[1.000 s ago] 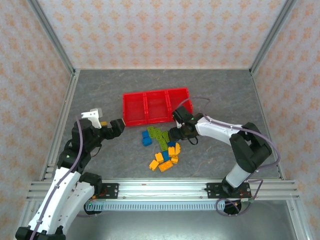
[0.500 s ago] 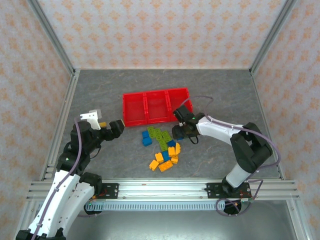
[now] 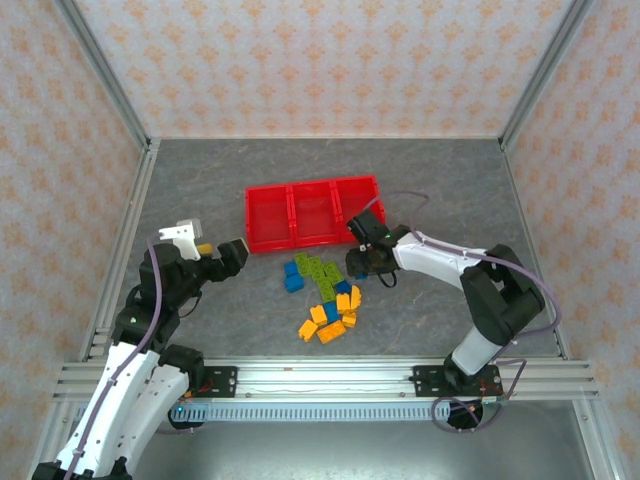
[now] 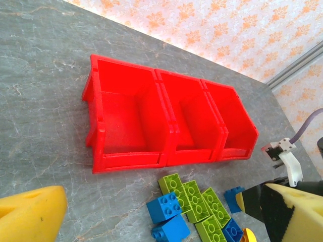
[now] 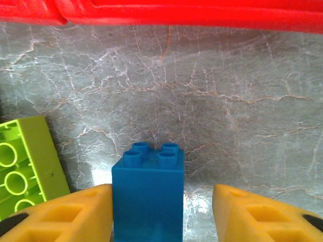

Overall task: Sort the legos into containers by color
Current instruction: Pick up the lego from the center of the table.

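The containers (image 3: 312, 213) are three joined red bins at mid-table, all looking empty in the left wrist view (image 4: 128, 160). The legos lie in a loose pile just in front: green bricks (image 3: 318, 270), blue ones (image 3: 293, 276) and orange ones (image 3: 328, 325). My right gripper (image 3: 358, 268) is low at the pile's right edge. In its wrist view a blue brick (image 5: 147, 196) stands between the yellow fingers (image 5: 161, 201). The left pad touches it and a gap remains on the right, and the gripper is still closing. My left gripper (image 3: 232, 256) hovers wide open left of the pile (image 4: 166, 217).
A green brick (image 5: 25, 161) lies just left of the right gripper's blue brick. The red bin wall (image 5: 161, 10) is a short way beyond it. Aluminium frame rails and patterned walls bound the grey table. A purple cable (image 3: 400, 200) loops above the right arm.
The right gripper's jaws have narrowed around the blue brick. The left arm has barely moved, its jaws still wide.
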Controlling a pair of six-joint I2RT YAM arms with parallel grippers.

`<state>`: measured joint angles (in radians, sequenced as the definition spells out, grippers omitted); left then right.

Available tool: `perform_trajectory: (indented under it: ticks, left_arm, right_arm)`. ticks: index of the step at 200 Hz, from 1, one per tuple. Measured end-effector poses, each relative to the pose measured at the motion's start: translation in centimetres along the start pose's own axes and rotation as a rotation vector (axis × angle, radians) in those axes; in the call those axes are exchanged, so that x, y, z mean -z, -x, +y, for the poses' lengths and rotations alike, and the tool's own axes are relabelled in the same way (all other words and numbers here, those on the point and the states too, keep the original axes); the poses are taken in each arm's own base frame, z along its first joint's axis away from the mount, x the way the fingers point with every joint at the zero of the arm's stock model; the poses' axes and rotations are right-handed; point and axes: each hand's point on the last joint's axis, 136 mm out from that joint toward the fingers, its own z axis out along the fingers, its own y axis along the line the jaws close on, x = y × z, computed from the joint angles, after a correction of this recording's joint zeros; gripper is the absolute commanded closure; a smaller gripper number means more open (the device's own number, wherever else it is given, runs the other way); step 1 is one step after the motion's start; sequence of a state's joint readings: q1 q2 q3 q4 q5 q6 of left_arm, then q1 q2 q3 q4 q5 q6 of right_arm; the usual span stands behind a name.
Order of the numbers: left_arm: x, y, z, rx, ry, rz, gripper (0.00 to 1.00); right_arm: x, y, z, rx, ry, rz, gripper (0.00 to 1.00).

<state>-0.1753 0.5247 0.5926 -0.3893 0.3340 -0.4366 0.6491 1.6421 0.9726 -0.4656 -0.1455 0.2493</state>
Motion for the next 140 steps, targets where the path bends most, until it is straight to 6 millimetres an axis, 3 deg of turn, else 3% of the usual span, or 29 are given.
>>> perform_trajectory:
  ticks: [65, 119, 140]
  left_arm:
    - [0.26, 0.22, -0.17, -0.002, -0.008, -0.014, 0.01]
    - [0.38, 0.17, -0.17, -0.003, -0.011, -0.019, 0.01]
    - [0.37, 0.15, -0.15, -0.003, -0.011, -0.019, 0.01]
  right_arm:
    - [-0.66, -0.32, -0.23, -0.012, -0.015, 0.017, 0.56]
    - [-0.45, -0.17, -0.28, -0.004, -0.021, 0.018, 0.75]
    - [-0.05, 0.13, -0.13, 0.002, -0.022, 0.018, 0.76]
